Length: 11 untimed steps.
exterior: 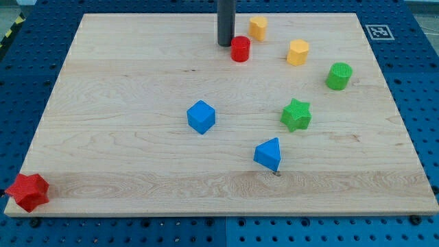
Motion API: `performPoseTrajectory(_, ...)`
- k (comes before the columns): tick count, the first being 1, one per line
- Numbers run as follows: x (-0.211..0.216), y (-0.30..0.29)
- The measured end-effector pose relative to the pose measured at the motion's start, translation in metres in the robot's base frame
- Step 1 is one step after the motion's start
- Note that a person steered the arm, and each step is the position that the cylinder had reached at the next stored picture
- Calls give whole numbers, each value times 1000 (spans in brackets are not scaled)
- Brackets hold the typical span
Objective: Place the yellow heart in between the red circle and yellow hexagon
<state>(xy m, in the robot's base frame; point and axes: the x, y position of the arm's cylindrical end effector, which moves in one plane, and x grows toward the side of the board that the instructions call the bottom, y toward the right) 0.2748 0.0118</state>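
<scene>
My tip [225,44] rests on the board near the view's top, just left of the red circle [240,49] and almost touching it. A yellow block that looks like the heart [258,27] lies up and to the right of the red circle, close to it. The yellow hexagon [298,52] lies further right, level with the red circle. The rod comes down from the top edge of the view.
A green cylinder [339,76] lies right of the hexagon, with a green star [295,114] below it. A blue cube [201,116] is mid-board and a blue triangle [268,154] lower right. A red star [28,191] sits at the wooden board's [123,82] bottom-left corner.
</scene>
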Motion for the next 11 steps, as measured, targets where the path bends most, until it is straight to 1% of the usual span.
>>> performPoseTrajectory(3,-81,16)
performPoseTrajectory(4,-81,33)
performPoseTrajectory(5,-65,63)
performPoseTrajectory(6,-63,87)
performPoseTrajectory(7,-62,93)
performPoseTrajectory(8,-58,89)
performPoseTrajectory(9,-58,69)
performPoseTrajectory(10,-46,47)
performPoseTrajectory(11,-17,41)
